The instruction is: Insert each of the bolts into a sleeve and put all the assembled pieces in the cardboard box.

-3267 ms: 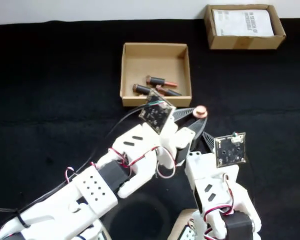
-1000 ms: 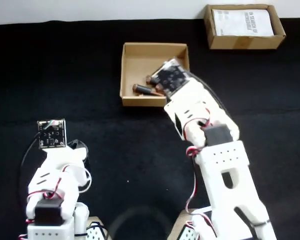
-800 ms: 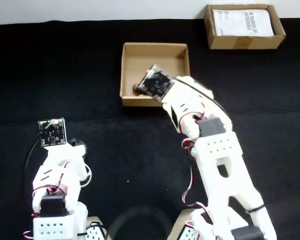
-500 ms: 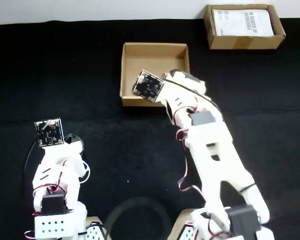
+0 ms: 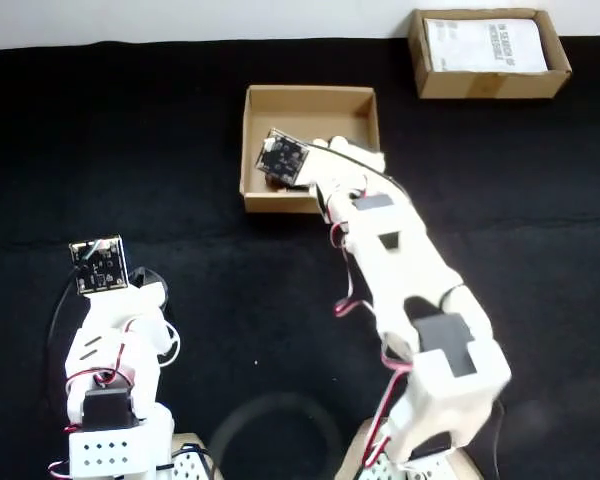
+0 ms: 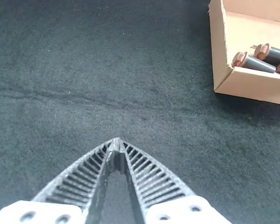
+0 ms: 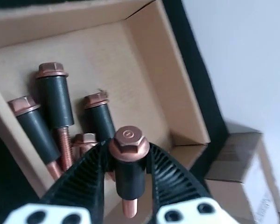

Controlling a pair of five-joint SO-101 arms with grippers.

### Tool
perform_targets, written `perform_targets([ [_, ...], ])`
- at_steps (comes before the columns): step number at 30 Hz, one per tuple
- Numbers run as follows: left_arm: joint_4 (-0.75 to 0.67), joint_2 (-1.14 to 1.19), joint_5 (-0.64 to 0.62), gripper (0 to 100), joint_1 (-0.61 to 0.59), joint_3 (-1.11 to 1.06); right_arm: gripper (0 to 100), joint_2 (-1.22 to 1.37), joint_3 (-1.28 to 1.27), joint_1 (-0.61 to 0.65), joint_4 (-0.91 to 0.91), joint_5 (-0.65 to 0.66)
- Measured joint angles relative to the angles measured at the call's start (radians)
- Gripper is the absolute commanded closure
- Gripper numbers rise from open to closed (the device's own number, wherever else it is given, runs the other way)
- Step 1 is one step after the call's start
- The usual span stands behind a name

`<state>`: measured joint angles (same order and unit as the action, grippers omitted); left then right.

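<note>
over the cardboard box (image 5: 310, 92): sleeved bolt (image 7: 130, 179) is clamped by the right gripper (image 7: 127, 151).
release: to be made low, beside stored pieces (image 7: 56, 102).
left gripper (image 6: 115, 143): closed, empty, lower left.

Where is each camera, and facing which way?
High view: fixed overhead, looking down on the table; both arms show.
Left wrist view: on the left arm, looking past shut left fingers over the table.
Right wrist view: on the right arm, looking past right fingers gripping a sleeved bolt.
All three share the cardboard box.
</note>
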<state>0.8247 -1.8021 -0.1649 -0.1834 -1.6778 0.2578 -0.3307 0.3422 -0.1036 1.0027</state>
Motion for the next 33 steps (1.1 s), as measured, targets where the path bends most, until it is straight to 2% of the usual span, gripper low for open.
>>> perform_targets([
  [5, 0.0, 0.0, 0.0, 99, 0.0, 0.0, 80.5, 0.063, 0.023, 0.0, 0.0, -0.028],
  [10, 0.0, 0.0, 0.0, 99, 0.0, 0.0, 80.5, 0.061, 0.046, 0.0, 0.006, -0.19],
  [17, 0.0, 0.0, 0.0, 99, 0.0, 0.0, 80.8, -0.011, 0.046, -0.006, -0.006, -0.229],
  [20, 0.0, 0.0, 0.0, 98, 0.0, 0.0, 80.8, -0.129, 0.017, -0.021, -0.081, -0.269],
  [28, 0.0, 0.0, 0.0, 98, 0.0, 0.0, 80.8, -0.545, -0.018, -0.035, -0.437, -0.589],
  [33, 0.0, 0.0, 0.0, 98, 0.0, 0.0, 80.8, -0.766, -0.018, -0.041, -0.635, -0.669],
])
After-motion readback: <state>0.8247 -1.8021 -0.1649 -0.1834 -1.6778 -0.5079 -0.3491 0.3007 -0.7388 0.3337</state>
